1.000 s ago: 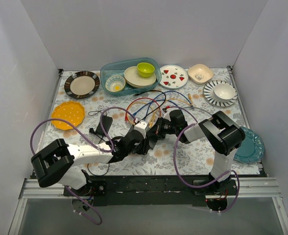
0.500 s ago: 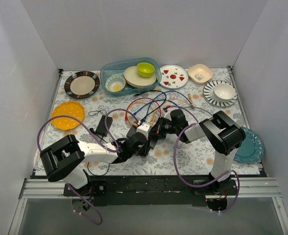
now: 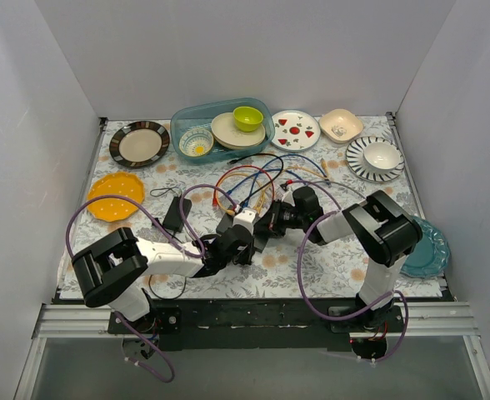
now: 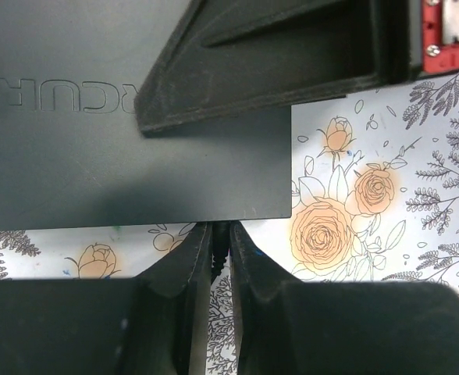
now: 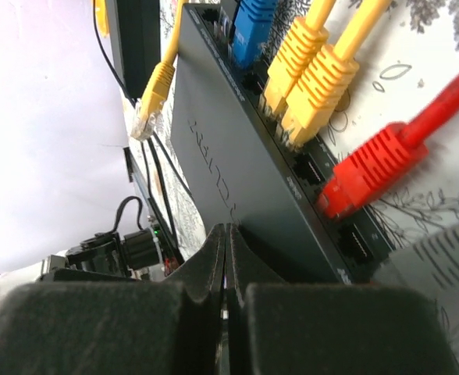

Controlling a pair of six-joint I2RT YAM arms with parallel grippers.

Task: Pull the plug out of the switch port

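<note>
The switch [image 3: 260, 232] is a flat black box on the flowered cloth between my two grippers. In the right wrist view the switch [image 5: 237, 180] carries a blue plug [image 5: 253, 31], two yellow plugs [image 5: 307, 70] and a red plug [image 5: 370, 168] in its row of sockets. My right gripper [image 5: 225, 234] is shut and empty, its tips pressed on the switch's top face; it also shows in the top view [image 3: 272, 223]. My left gripper [image 4: 220, 238] is at the switch's opposite edge [image 4: 128, 156], shut on a thin black ribbed plug [image 4: 220, 248] that enters that edge.
A small black adapter block [image 3: 173, 214] lies left of the switch. Coloured cables [image 3: 253, 179] loop behind it. A loose yellow plug [image 5: 155, 101] lies beside the switch. An orange plate [image 3: 116, 196], a teal tub [image 3: 220, 129] of dishes and a teal plate [image 3: 420, 250] ring the work area.
My left arm has swung right and its gripper has closed in on the switch's near edge. The right gripper has stayed on the switch.
</note>
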